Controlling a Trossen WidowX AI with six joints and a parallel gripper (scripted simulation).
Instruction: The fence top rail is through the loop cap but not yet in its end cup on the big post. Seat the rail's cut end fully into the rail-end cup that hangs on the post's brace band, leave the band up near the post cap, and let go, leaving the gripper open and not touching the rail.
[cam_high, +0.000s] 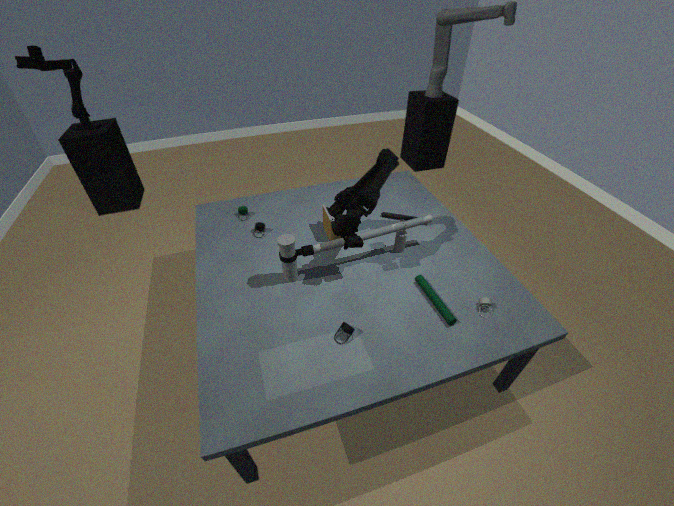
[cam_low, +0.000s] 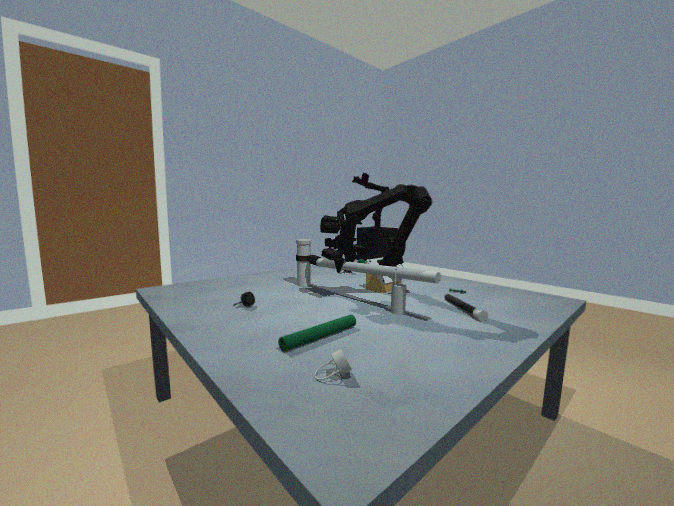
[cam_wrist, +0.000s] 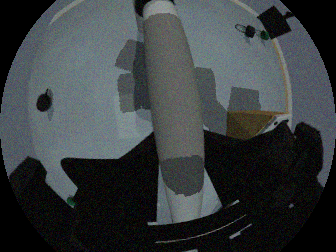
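The whitish top rail (cam_high: 387, 230) (cam_low: 416, 271) (cam_wrist: 172, 90) runs through the loop cap on the short post (cam_high: 400, 243) (cam_low: 399, 299). My gripper (cam_high: 352, 240) (cam_low: 338, 265) (cam_wrist: 174, 133) is shut on the rail near its cut end. The big post (cam_high: 289, 269) (cam_low: 303, 277) stands upright. Its black brace band (cam_high: 286, 257) (cam_low: 302, 258) sits up near the post cap. The black rail-end cup (cam_high: 306, 250) (cam_low: 314, 260) (cam_wrist: 141, 7) points toward the rail. The rail's end meets the cup's mouth; how deep it sits inside cannot be told.
A wooden block (cam_high: 328, 224) (cam_low: 375, 282) (cam_wrist: 245, 123) stands beside the gripper. A green tube (cam_high: 435, 300) (cam_low: 317, 332), a white loop cap (cam_high: 484, 301) (cam_low: 340, 361) and a black cap (cam_high: 345, 329) (cam_low: 248, 299) (cam_wrist: 44, 102) lie toward the front. A dark tube (cam_high: 397, 216) (cam_low: 460, 303) lies beyond the rail.
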